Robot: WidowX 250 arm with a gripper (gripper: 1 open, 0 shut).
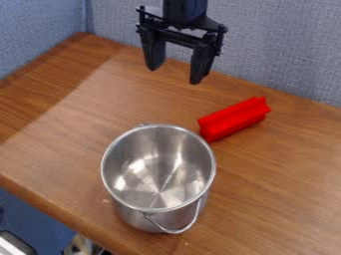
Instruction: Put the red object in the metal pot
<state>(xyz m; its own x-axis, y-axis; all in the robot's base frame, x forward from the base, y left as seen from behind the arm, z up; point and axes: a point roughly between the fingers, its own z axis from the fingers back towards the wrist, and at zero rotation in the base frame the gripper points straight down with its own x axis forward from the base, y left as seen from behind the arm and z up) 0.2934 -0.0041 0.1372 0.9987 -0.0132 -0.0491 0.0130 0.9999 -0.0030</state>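
Shiny stainless steel makes up the metal pot (158,177), which stands upright and open-topped near the front edge of the wooden table (80,115). Its thin wire bail handle (180,227) hangs down against the near side, and nothing lies on the part of the bottom that shows. Beyond the pot and to the right in the view, the bright red ridged block (234,118) lies flat on the wood, outside the pot. It is set at a slant, its nearer end close to the pot's rim and its other end pointing away to the right. Farther back, the black two-fingered gripper (177,73) hangs over the table, released, its fingers spread wide with only air between them. Blue-grey panels (284,40) rise behind the table.
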